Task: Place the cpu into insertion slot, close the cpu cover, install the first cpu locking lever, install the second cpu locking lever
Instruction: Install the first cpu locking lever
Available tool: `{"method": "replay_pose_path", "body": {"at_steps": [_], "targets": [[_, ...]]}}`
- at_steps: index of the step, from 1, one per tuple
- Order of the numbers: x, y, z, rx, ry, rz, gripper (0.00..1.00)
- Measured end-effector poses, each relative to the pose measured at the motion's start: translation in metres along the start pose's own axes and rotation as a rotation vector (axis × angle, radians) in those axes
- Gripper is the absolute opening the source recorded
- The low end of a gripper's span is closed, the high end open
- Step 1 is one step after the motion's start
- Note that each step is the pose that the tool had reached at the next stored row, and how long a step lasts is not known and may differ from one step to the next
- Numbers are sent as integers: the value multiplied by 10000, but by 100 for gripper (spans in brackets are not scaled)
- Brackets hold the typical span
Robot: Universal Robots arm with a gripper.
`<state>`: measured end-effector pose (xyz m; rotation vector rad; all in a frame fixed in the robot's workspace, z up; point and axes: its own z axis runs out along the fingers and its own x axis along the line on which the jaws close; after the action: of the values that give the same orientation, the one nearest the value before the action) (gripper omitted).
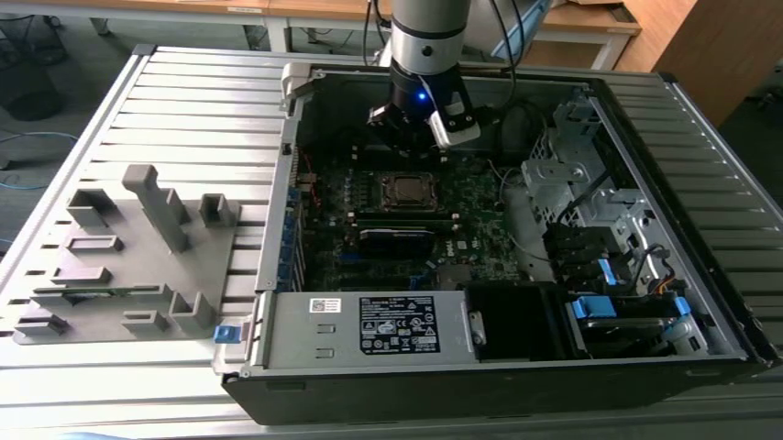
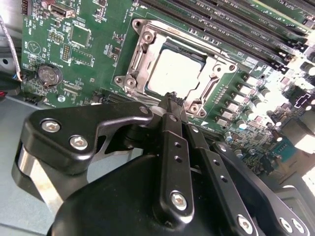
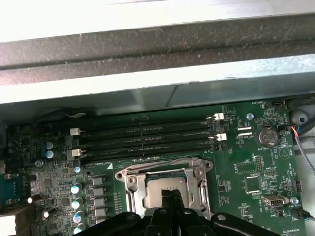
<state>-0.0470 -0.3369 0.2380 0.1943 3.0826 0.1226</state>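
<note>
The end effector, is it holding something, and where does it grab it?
Nothing. The end effector is shut and empty, just above the cpu, which sits in the insertion slot.

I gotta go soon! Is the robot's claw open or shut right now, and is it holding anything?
Gripper: shut, fingertips together with nothing between them, poised just over the cpu cover, where the cpu already sits in the insertion slot.
</note>
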Motion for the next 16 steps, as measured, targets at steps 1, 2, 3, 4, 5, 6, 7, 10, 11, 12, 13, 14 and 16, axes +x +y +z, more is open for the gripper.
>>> {"method": "replay_pose_path", "body": {"at_steps": [1, 2, 3, 4, 5, 6, 7, 10, 11, 12, 13, 14, 16], "targets": [[0, 0, 0, -2, -1, 0, 11], [0, 1, 0, -4, -2, 0, 11], [0, 0, -1, -3, -1, 0, 11], [0, 0, -3, -1, 0, 0, 11], [0, 0, -3, -1, 0, 0, 11], [-1, -2, -4, 1, 1, -1, 11], [-2, -7, -5, 2, 1, -2, 11], [-5, -38, -6, 0, 0, -1, 11], [-7, -50, -7, 0, 0, 0, 11], [-9, -65, -9, 1, 1, 0, 11], [-11, -80, -9, 0, 0, 0, 11], [-12, -93, -9, -1, 0, 0, 11], [-15, -113, -10, 1, 0, -1, 11]]}}
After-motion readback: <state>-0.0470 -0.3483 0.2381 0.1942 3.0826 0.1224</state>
